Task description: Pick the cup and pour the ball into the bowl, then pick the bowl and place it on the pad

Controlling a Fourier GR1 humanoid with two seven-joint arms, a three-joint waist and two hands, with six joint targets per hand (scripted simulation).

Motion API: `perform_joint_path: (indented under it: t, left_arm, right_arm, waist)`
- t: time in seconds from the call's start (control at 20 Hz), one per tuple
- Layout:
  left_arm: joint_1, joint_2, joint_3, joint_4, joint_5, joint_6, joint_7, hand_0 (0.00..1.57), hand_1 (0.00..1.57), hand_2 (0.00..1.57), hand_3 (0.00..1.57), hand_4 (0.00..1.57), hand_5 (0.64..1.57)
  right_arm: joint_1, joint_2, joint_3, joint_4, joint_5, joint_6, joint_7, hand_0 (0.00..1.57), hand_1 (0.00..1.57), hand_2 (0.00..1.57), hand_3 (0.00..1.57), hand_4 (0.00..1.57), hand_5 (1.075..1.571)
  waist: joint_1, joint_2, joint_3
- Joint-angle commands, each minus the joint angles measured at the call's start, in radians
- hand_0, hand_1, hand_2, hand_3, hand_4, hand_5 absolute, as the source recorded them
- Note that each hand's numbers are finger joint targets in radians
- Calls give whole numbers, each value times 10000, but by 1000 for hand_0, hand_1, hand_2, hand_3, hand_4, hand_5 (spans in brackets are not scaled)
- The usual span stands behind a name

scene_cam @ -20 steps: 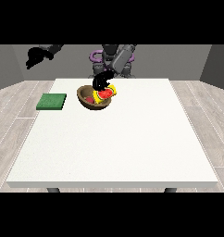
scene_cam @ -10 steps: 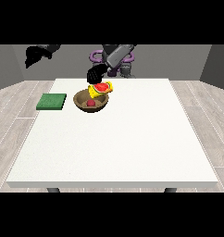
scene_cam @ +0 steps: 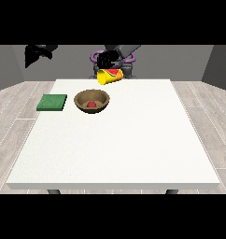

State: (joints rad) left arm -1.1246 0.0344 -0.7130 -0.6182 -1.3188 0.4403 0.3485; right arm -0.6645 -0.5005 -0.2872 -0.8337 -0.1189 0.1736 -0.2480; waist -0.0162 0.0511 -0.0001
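Since the earlier frame the cup [scene_cam: 110, 76] has risen away from the bowl [scene_cam: 91, 101] and now hangs tilted at about 1 o'clock from it. In the front view, the hand at the view's right [scene_cam: 105, 60] has its fingers curled around the cup; the hand at the view's left [scene_cam: 36, 53] is raised off the table [scene_cam: 115, 140], and its fingers I cannot tell. The red ball [scene_cam: 91, 104] lies inside the bowl, and the green pad [scene_cam: 52, 102] is near, at 9 o'clock. I judge the bowl stiff and light, best taken at its rim. No writing can be read.
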Motion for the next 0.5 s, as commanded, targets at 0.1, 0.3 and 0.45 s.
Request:
perform_joint_path:
  t: [0.1, 0.3, 0.45]
  left_arm:
    - [-88, 1229, 2090, -1403, 2123, 884, -1234, 1522, 1522, 1571, 1571, 1190, 1484]
    - [500, 1751, 3293, -2020, 3941, 1044, -2547, 1534, 1534, 1571, 1571, 1274, 1449]
    - [1642, 1474, 3805, -2000, 5100, 1238, -3404, 1503, 1503, 1571, 1571, 1389, 1397]
  right_arm:
    - [503, -257, -351, 282, 72, -376, -433, 0, 0, 464, 630, 570, 1564]
    - [446, -176, -418, 166, 13, -489, -577, 0, 0, 473, 656, 578, 1566]
    - [-115, 363, 77, -474, 89, -797, 580, 0, 0, 507, 723, 589, 1569]
  waist:
    - [1118, -48, -8]
    - [1504, 511, -12]
    - [1137, 232, -30]
